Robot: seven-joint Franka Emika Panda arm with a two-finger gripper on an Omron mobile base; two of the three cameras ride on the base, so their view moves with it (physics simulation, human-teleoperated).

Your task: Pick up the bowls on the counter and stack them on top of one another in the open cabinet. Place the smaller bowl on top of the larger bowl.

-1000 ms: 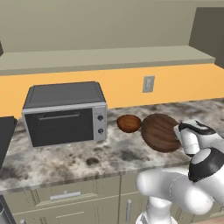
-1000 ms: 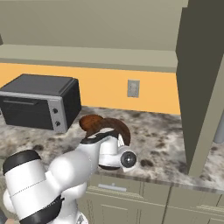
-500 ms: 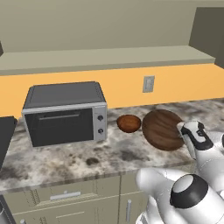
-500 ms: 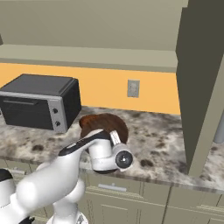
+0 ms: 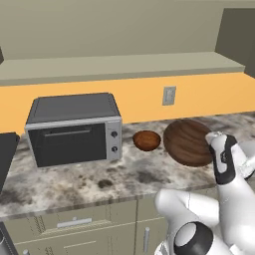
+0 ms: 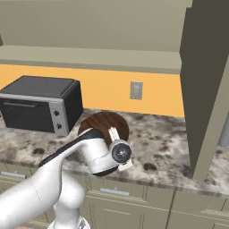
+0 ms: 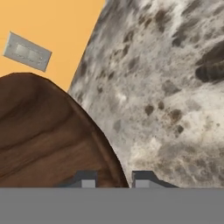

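We see the larger bowl tipped up on edge, its underside facing the left camera, its rim caught between the two fingers of the end effector. In the hand view the fingers stand close together, one either side of the dark rim, so we judge them clamped on it. A second ago the same bowl was already tipped up, only slightly lower; now it has been raised a little more, and the arm has swung further over. To us that means the pickup is done and the carry up to the open cabinet comes next.

The smaller bowl rests upright on the surface just beside the large one, between it and the toaster oven, and looks empty. The cabinet ledge holds nothing that we can see. A wall socket sits on the orange backsplash behind the bowls.
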